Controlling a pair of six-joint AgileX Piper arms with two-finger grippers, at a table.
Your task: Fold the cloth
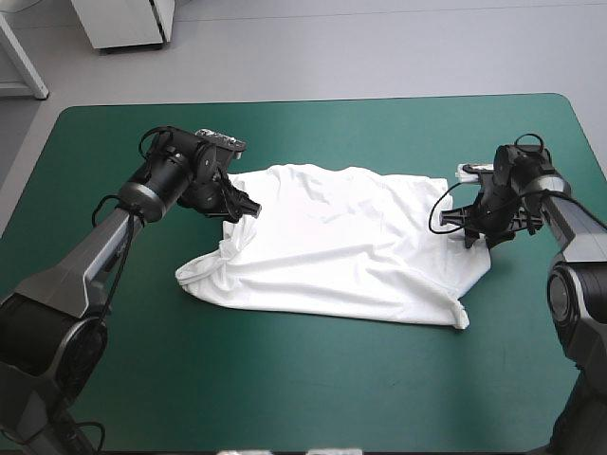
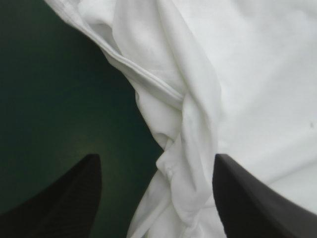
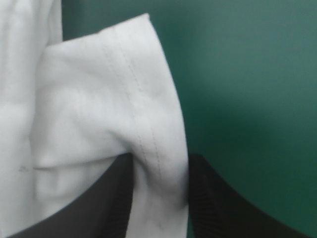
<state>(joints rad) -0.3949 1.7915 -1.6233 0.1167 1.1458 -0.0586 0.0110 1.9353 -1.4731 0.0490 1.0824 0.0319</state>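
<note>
The white T-shirt (image 1: 351, 242) lies spread mostly flat on the middle of the table, its left side bunched into a twisted roll. My left gripper (image 1: 237, 207) hovers at the shirt's far left corner. It is open (image 2: 156, 158), and the twisted fold of the T-shirt (image 2: 193, 124) lies below its fingers. My right gripper (image 1: 486, 237) is at the shirt's right edge. In the right wrist view it is closing (image 3: 161, 157) on a stitched hem of the T-shirt (image 3: 99, 99), which stands up in a loop ahead of the fingers.
The teal-green cover (image 1: 313, 389) shows bare all around the shirt, widest along the near edge and on the left. The shirt's near right corner (image 1: 460, 318) curls up a little.
</note>
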